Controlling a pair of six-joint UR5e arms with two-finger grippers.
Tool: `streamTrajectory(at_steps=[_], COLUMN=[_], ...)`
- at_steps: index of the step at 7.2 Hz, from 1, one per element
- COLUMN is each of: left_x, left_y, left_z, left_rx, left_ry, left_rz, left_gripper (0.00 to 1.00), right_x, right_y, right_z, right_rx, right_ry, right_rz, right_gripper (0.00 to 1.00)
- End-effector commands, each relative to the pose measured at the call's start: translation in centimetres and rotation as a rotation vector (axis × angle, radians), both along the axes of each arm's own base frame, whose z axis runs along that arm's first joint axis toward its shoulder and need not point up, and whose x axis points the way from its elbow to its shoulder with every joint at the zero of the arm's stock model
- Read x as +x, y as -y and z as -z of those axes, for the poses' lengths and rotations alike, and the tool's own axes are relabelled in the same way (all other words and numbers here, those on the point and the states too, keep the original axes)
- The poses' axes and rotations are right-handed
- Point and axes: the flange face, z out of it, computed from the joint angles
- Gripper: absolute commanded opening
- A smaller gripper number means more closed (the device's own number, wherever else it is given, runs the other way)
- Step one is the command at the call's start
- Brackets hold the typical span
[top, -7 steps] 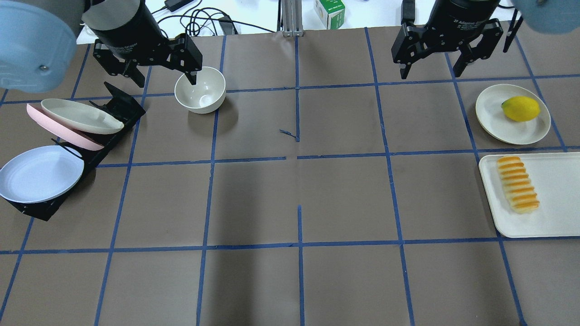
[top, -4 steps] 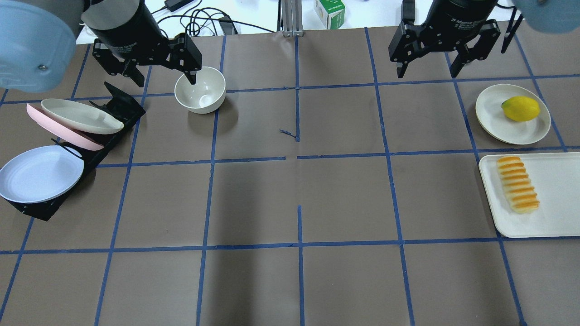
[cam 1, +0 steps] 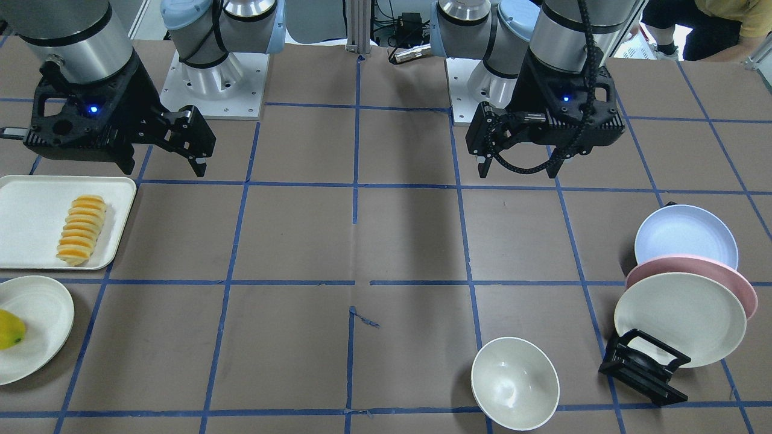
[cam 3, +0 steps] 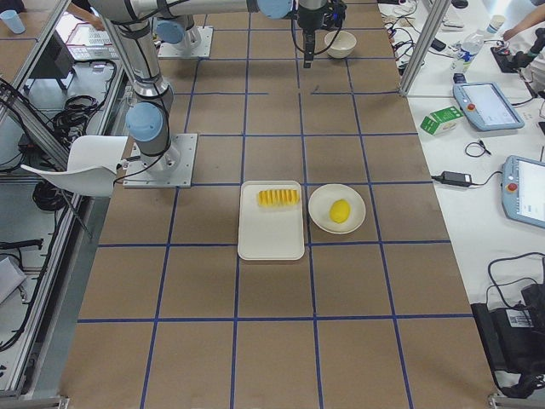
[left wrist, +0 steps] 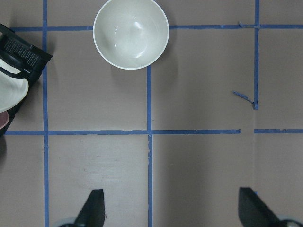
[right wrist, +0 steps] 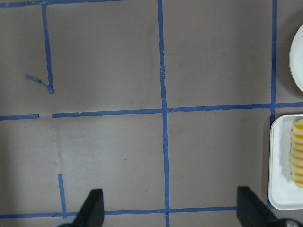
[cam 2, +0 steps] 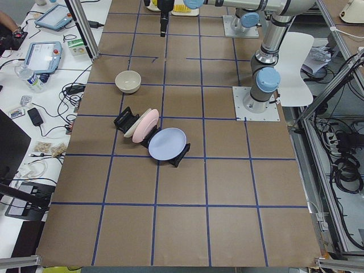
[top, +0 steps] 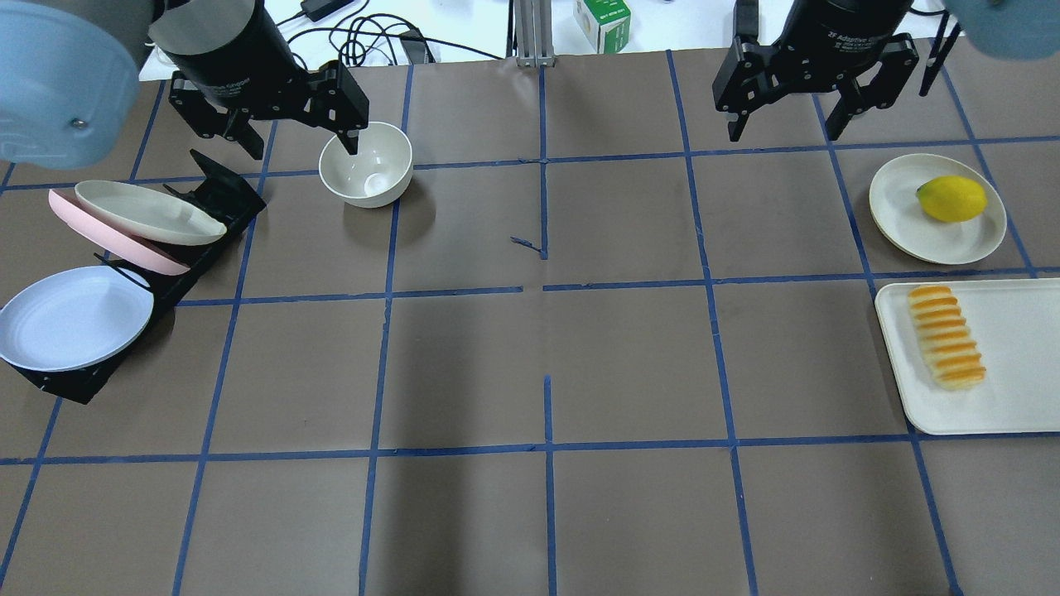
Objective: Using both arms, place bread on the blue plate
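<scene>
The bread [top: 946, 337] lies on a white tray [top: 1019, 356] at the table's right edge; it also shows in the front view [cam 1: 81, 229] and at the right wrist view's edge [right wrist: 297, 151]. The blue plate [top: 74, 319] leans in a black rack [top: 219, 194] at the far left, and shows in the front view [cam 1: 686, 235]. My left gripper [top: 302, 136] hangs open and empty above the table beside a cream bowl [top: 366, 165]. My right gripper [top: 782, 131] hangs open and empty at the far right, high up and to one side of the bread.
A pink plate [top: 116, 240] and a cream plate [top: 149, 213] stand in the same rack behind the blue one. A yellow fruit [top: 951, 199] sits on a cream plate [top: 898, 215] beyond the tray. Blue tape lines grid the brown table.
My right gripper is still in place at the table's far side. The left gripper, the bread and the plates have not moved.
</scene>
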Motion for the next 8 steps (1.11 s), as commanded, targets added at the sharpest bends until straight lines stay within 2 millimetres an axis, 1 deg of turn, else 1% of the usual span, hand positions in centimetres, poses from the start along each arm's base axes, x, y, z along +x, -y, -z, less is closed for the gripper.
streamTrajectory(at_steps=[1, 2, 3, 4, 5, 6, 7, 8], left_x=[0.0, 0.2, 1.1, 1.6, 1.9, 3.1, 6.5, 11.7], left_y=[0.3, 0.4, 0.5, 0.6, 0.7, 1.0, 1.7, 2.4], left_z=[0.7, 0.6, 0.3, 0.3, 0.1, -0.9, -0.5, 0.0], left_rx=[0.014, 0.011, 0.006, 0.011, 0.004, -0.018, -0.012, -0.008], left_ry=[-0.009, -0.008, -0.013, -0.038, -0.036, -0.029, -0.026, -0.023], left_rz=[0.005, 0.002, -0.015, -0.025, -0.032, -0.035, -0.058, -0.139], left_gripper=[1.00, 1.00, 1.00, 1.00, 1.00, 1.00, 1.00, 1.00], right_x=[0.1, 0.1, 0.1, 0.1, -0.7, -3.5, -7.7, -12.5], right_y=[0.0, 0.0, -0.1, -0.1, 0.0, 0.2, 0.3, -0.3], right_z=[0.0, 0.0, 0.0, 0.1, 1.5, 2.2, 4.3, 6.3], right_rx=[-0.003, -0.003, 0.001, 0.003, 0.035, 0.068, 0.119, 0.155], right_ry=[0.001, 0.002, 0.001, -0.001, -0.004, -0.031, -0.035, -0.039], right_rz=[0.000, -0.001, -0.001, -0.001, -0.008, -0.017, 0.033, 0.021], right_gripper=[1.00, 1.00, 1.00, 1.00, 1.00, 1.00, 1.00, 1.00])
